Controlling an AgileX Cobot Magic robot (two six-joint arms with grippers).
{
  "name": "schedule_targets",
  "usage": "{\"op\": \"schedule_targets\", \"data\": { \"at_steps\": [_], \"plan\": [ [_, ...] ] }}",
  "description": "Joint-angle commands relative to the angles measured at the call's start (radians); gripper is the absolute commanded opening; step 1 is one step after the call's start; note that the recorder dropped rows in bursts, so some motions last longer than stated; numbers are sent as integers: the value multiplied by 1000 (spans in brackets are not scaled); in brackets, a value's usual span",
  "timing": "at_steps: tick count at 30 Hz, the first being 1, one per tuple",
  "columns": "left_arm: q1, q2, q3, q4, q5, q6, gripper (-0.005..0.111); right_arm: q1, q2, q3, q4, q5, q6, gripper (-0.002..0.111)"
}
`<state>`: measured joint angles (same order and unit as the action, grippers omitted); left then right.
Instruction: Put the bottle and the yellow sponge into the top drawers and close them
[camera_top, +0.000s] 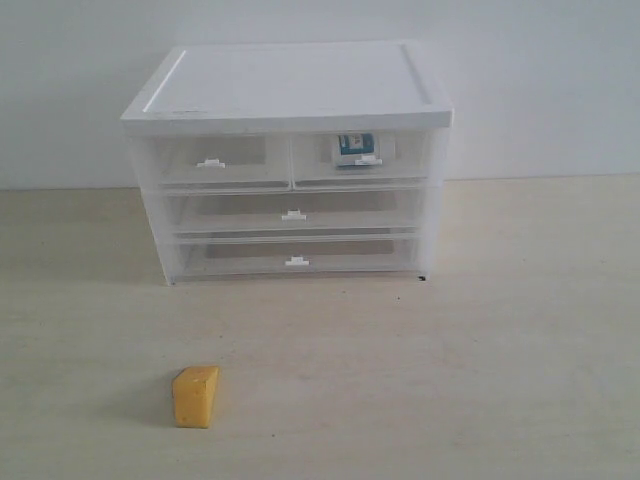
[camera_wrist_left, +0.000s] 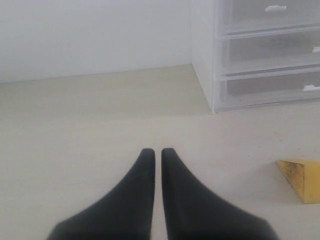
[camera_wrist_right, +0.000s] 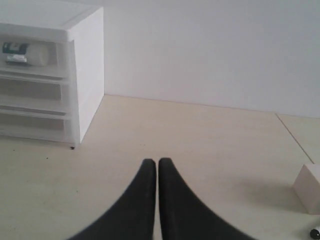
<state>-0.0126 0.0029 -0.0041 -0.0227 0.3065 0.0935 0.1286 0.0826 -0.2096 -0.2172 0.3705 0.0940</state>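
Though one bottle (camera_top: 353, 150) inside drawer (camera_top: 405, 166), one sponge (camera_top: 196, 397) outside

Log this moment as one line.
bottle: in right top drawer, shut | sponge: on table | left claw: shut, empty | right claw: shut, empty

Bottle (camera_top: 352, 148) in right top drawer (camera_top: 318, 162), sponge (camera_top: 196, 397) before cabinet (camera_top: 290, 85), leftward

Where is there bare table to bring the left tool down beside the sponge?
Table is bare all round the sponge: between it and the cabinet front, and the wide stretch to its right. Nowhere crowded; one small block shows only in the right wrist view.
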Motion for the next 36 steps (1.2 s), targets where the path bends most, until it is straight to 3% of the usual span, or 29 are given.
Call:
{"op": "schedule_targets", "data": {
  "at_steps": [1, 11, 36],
  "plan": [
    [3, -3, 4, -3, -10, 3, 4, -8, -83, 83, 79, 0, -56, 0],
    [3, -3, 4, -3, -10, 3, 4, -8, -83, 209, 159, -78, -110, 0],
    [3, -3, 4, -3, -10, 3, 4, -8, -83, 210, 185, -49, -100, 0]
  ]
}}
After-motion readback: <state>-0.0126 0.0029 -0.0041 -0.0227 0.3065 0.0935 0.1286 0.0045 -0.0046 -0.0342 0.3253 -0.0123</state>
